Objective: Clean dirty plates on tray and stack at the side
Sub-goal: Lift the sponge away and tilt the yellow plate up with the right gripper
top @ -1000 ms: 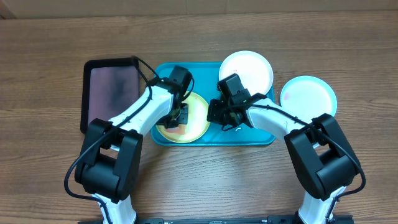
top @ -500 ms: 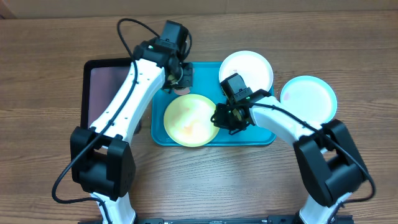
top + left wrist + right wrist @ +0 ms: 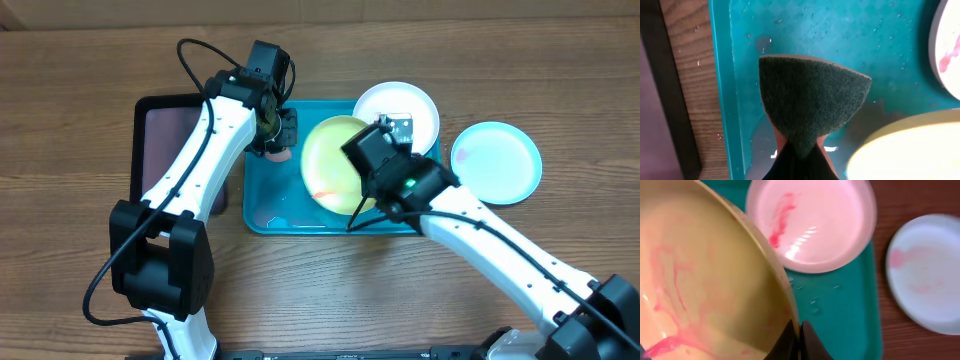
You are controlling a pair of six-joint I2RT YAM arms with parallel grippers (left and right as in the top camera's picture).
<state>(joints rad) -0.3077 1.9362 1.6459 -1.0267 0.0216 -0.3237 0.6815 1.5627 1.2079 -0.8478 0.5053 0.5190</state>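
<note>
We see our right claw (image 3: 368,197) gripping a tilted round yellow-green plastic plate (image 3: 332,165) over the large turquoise rectangular plastic tray (image 3: 272,208), our left claw (image 3: 277,138) holding a small orange sponge (image 3: 277,154) at the tray's far-left corner, wooden desk (image 3: 80,260) beneath.

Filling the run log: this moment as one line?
left gripper: shut on sponge over tray | right gripper: shut on yellow-green plate, tilted | white plate: on tray, smeared | light blue plate: off tray

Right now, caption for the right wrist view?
Right gripper pinches smeared yellow-green plastic plate by its rim over turquoise rectangular tray; white plate beyond.
</note>
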